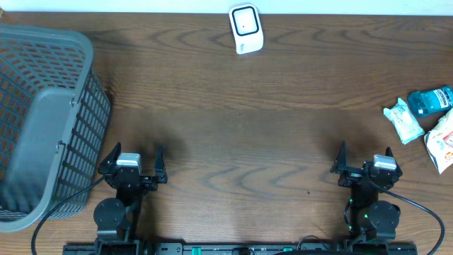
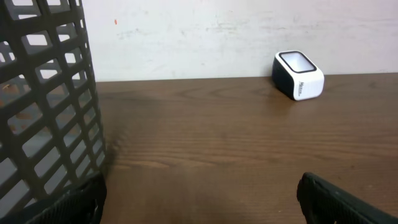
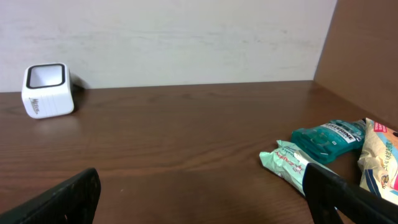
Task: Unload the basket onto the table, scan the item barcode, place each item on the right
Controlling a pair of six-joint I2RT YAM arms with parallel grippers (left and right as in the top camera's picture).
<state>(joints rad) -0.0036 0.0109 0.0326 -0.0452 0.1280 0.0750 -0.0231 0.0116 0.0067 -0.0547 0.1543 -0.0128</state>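
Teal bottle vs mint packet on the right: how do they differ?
The teal bottle is deep teal and moulded; the mint packet is a pale, crimped wrapper. The teal bottle lies farther back on the table, the mint packet nearer. Both lie flat, ungripped.

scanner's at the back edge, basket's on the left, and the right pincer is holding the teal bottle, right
Not the last part: the right pincer is open and empty, and the teal bottle lies at the far right, as the overhead view shows. The scanner at the back edge and the basket on the left are correct.
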